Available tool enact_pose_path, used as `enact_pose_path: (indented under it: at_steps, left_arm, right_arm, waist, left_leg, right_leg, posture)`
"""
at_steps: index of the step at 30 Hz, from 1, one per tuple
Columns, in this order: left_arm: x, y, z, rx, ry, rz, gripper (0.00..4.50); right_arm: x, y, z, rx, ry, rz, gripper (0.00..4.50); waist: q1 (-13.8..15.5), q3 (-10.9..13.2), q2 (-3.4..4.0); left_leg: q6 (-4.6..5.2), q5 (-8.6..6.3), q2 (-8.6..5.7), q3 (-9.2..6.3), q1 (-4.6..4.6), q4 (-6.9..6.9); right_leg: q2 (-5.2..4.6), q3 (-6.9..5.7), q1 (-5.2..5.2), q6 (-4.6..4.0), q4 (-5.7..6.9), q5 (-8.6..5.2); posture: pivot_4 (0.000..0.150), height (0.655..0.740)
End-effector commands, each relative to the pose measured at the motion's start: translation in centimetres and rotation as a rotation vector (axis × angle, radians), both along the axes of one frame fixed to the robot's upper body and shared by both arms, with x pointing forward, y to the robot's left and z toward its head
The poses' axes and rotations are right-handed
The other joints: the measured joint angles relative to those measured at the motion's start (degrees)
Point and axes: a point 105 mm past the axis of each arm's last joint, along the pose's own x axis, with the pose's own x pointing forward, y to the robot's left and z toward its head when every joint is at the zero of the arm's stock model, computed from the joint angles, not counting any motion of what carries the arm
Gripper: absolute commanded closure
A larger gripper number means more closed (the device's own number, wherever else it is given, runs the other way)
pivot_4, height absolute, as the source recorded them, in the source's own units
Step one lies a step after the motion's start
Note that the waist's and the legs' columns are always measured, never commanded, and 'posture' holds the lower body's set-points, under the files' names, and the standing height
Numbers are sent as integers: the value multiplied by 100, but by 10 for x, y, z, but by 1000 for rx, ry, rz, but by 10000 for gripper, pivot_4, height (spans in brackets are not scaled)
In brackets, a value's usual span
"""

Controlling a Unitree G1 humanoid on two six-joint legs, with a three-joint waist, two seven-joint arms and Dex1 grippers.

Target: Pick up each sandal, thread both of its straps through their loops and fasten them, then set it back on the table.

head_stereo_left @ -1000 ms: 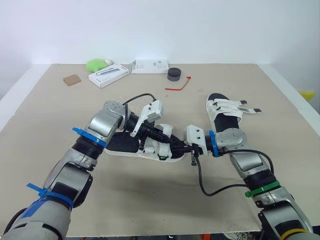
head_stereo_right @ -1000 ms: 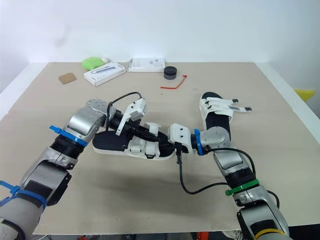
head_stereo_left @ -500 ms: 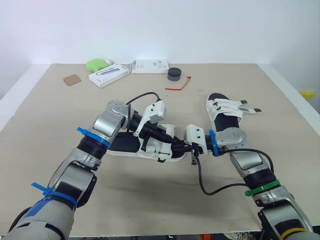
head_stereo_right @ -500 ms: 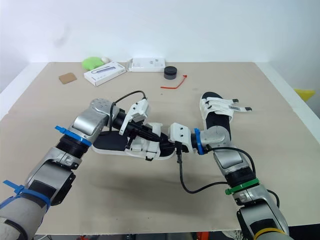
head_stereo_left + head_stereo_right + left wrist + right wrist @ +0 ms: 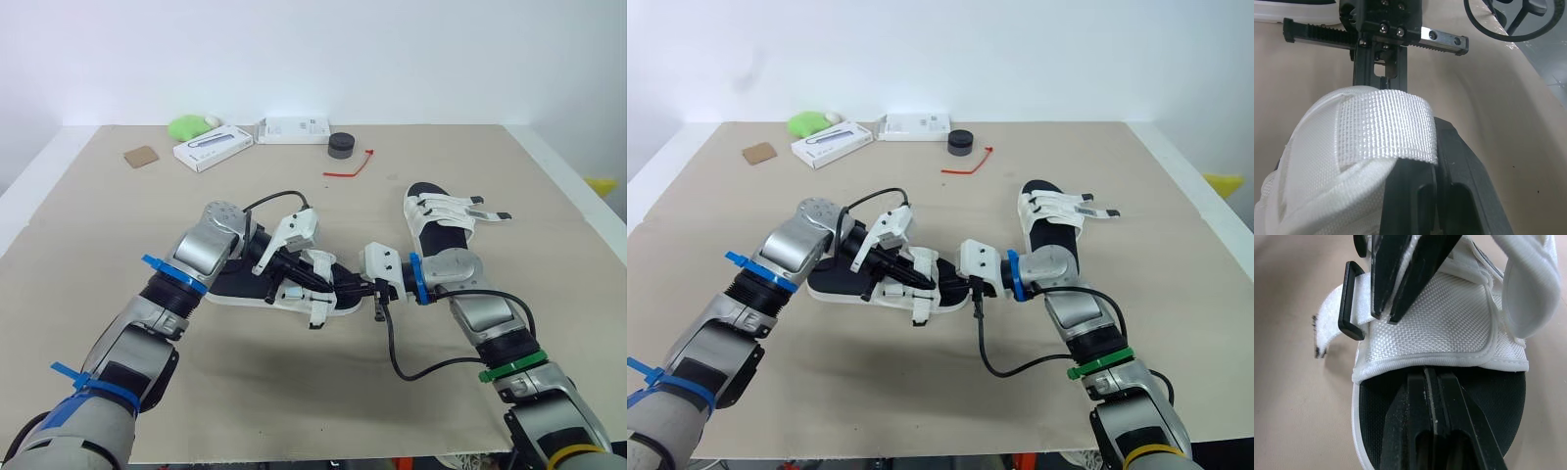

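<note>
Well, open surface point(image 5: 294, 392) lies all around my arms. Both forearms angle inward, meeting low over the sandal point(image 5: 235, 281) between them. My left tool point(image 5: 323, 283) is clamped on its white strap point(image 5: 1386, 127) by the black loop point(image 5: 1351, 301); my right tool point(image 5: 347, 291) is closed, tips against its toe.

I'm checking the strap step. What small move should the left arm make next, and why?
Probably pull the strap further through the black loop. The left gripper, jaws shut on it beside the loop, leaves only a short tail poking through, and the right gripper, jaws shut, steadies the sandal at its toe.
</note>
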Motion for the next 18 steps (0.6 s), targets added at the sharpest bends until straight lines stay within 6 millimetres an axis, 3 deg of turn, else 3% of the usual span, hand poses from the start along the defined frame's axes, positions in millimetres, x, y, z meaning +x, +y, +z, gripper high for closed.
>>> enact_pose_path:
  at_steps: [1, 4, 11, 18]
  left_arm:
    - [-2, 4, 0, 11, 8, 4, 44001]
    - [-8, 3, 5, -3, 54, -2, 44001]
    - [-13, 5, 22, -29, 19, -39, 25771]
    - [-8, 10, 42, -92, 41, 2, 25771]
  right_arm:
    - [4, -5, -4, -34, 3, -23, 45000]
    - [3, -5, -4, -36, 4, -23, 45000]
    - [4, -5, -4, -37, 3, -22, 45000]
    - [3, -5, -6, -38, 3, -20, 45000]
  waist:
    - [0, 0, 0]
    - [-1, 0, 0]
    - [-2, 0, 0]
    - [-2, 0, 0]
  left_leg:
    - [0, 0, 0, 0, 0, 0]
    - [0, 0, 2, 0, 0, 0]
    - [0, 0, 3, 0, 0, 0]
    - [0, 0, 3, 1, 0, 0]
  right_leg:
    - [0, 0, 0, 0, 0, 0]
    - [2, 0, 0, 0, 0, 0]
    - [2, 0, 0, 2, 0, -2]
    - [1, 0, -1, 0, 0, -1]
  posture:
    - [1500, 7400]
    - [1500, 7400]
    - [1500, 7400]
    - [1500, 7400]
